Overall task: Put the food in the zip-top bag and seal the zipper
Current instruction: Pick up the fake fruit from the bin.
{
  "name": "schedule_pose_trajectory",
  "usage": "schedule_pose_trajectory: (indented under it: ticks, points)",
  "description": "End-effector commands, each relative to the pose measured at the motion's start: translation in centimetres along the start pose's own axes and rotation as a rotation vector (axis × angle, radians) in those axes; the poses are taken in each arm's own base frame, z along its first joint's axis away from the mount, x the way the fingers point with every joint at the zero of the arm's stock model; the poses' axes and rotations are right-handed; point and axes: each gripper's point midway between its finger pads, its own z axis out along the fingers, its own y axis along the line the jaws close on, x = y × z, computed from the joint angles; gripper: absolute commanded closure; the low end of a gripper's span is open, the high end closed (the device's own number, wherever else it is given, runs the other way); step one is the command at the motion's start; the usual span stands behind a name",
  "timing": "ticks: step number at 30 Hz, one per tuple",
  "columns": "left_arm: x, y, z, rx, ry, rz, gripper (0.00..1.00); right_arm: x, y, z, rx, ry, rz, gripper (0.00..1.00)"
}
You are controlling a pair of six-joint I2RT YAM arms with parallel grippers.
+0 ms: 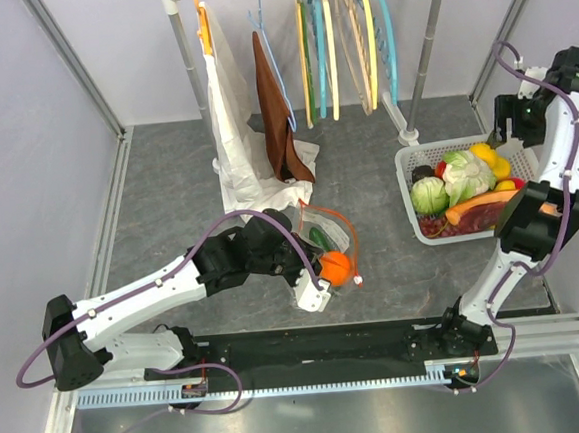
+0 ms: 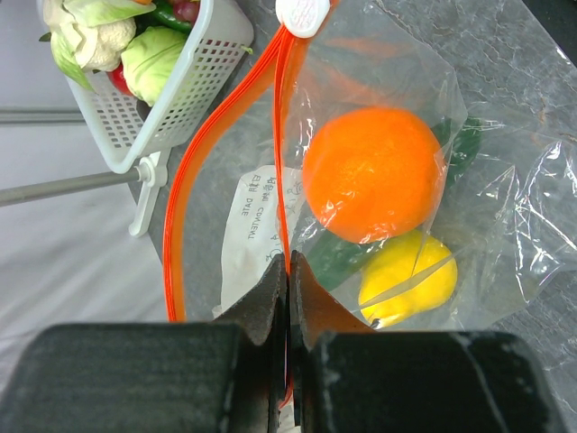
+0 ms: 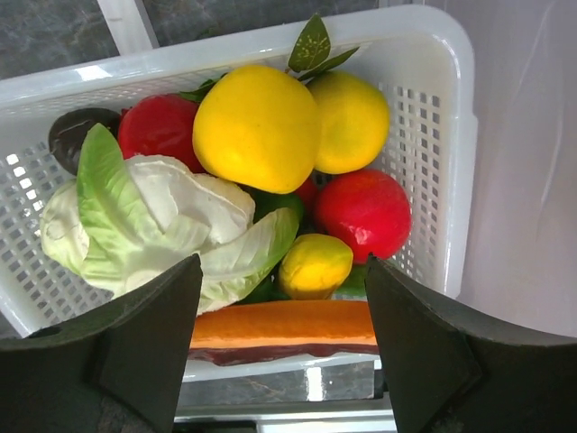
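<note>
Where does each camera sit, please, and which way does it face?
Top external: above and behind the bases, looking down at the table; both arms show.
Left wrist: on the left arm, looking along the shut left tool pinching the zipper; bagged orange beyond.
Right wrist: over the basket, looking down through the open right tool.
Shared: top and left wrist both show the orange.

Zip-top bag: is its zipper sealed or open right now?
Open. The zipper's two orange-red tracks run apart below the white slider, with a clear gap between them. The left gripper is shut on one track.
</note>
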Motion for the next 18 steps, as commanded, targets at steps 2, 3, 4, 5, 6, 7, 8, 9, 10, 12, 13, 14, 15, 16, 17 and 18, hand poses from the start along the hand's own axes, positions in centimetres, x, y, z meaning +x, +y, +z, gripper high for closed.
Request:
schedule_pose_trajectory:
  ticks: [2,3,4,5,6,7,8,9,10,12,13,14,15,16,17,18]
  points:
    - [-0.2,1.1,-0.4,-0.034,-0.002,0.022,0.98,-0.5,0.1,2.3,0.073,0.005,0.041,0.15]
    - [-0.2,1.2,-0.5,-0.038,0.002,0.021,0.98,-0.2,0.0,3.2,0.075,0.025,0.053,0.14]
    - [-0.1,1.3,-0.5,-0.039,0.005,0.021,0.98,-0.2,0.0,3.5,0.078,0.031,0.058,0.14]
    - [-0.1,1.3,-0.4,-0.039,0.005,0.018,0.98,-0.2,-0.1,3.8,0.082,0.035,0.068,0.13]
    - [-0.1,1.3,-0.4,-0.039,0.003,0.013,0.98,-0.1,-0.1,4.3,0.084,0.042,0.089,0.13]
    - [-0.2,1.3,-0.5,-0.04,0.003,0.014,0.98,-0.2,-0.4,4.6,0.096,0.04,0.095,0.13]
    - [-0.2,1.4,-0.6,-0.043,0.002,0.016,0.98,-0.2,-0.3,5.0,0.101,0.045,0.099,0.13]
    - [-0.2,1.3,-0.6,-0.042,0.002,0.019,0.98,-0.2,-0.2,5.2,0.106,0.047,0.113,0.13]
    - [-0.1,1.3,-0.6,-0.041,0.006,0.021,0.98,-0.3,-0.3,5.3,0.121,0.048,0.116,0.13]
    - [-0.2,1.3,-0.6,-0.044,0.005,0.025,0.98,-0.3,0.0,5.6,0.148,0.051,0.133,0.12]
    - [-0.2,1.2,-0.6,-0.041,0.004,0.026,0.98,-0.7,0.0,5.8,0.16,0.036,0.138,0.13]
    - [-0.2,1.2,-0.6,-0.038,0.002,0.026,0.98,-0.6,-0.4,5.9,0.205,0.043,0.141,0.13]
    - [-0.3,1.1,-0.6,-0.034,-0.002,0.023,0.98,-0.7,-0.3,6.1,0.208,0.039,0.145,0.12]
    - [-0.3,1.1,-0.5,-0.034,-0.003,0.023,0.98,-0.9,-0.2,6.2,0.207,0.029,0.147,0.12]
    - [-0.3,1.1,-0.5,-0.033,-0.001,0.022,0.98,-0.9,-0.1,6.4,0.212,0.031,0.151,0.12]
    - [-0.2,1.1,-0.5,-0.032,0.001,0.022,0.98,-1.1,-0.1,6.6,0.219,0.022,0.154,0.12]
